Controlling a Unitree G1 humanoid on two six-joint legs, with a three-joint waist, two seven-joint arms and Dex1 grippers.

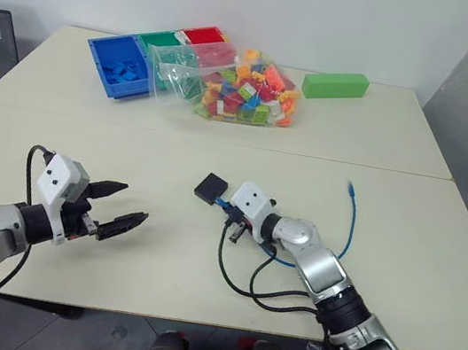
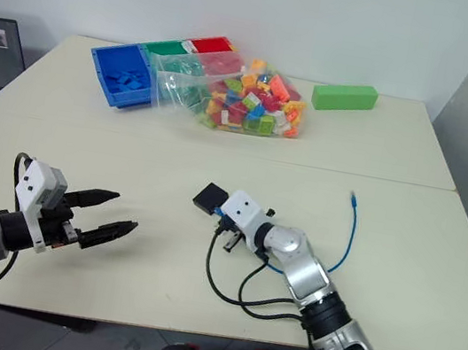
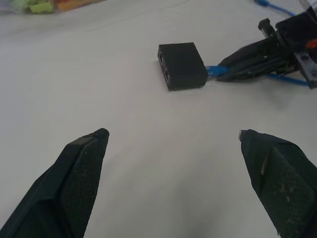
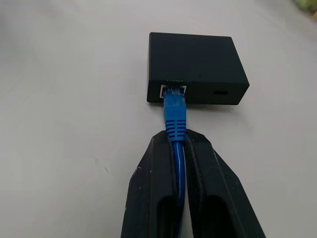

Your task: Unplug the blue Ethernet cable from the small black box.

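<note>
table (image 1: 400, 257): cream, carries everything | left hand (image 1: 122, 208): fingers spread wide, above table's near left part, holding nothing | right hand (image 4: 179, 144): clamped on cable just behind plug | cable (image 1: 351, 220): blue, plugged into box, free end toward right edge | box (image 1: 211, 188): black, mid-table toward near edge

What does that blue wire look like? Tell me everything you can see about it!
The blue Ethernet cable is thin, bright blue and bendy, like smooth plastic. One end has a ribbed blue plug, still pushed into a port on the side of the small black box. Just behind that plug, the right hand is shut on the cable, its two black fingers squeezing it from both sides. The rest trails back across the pale table in a curve, and its far end lies loose there, touching nothing else.
</note>
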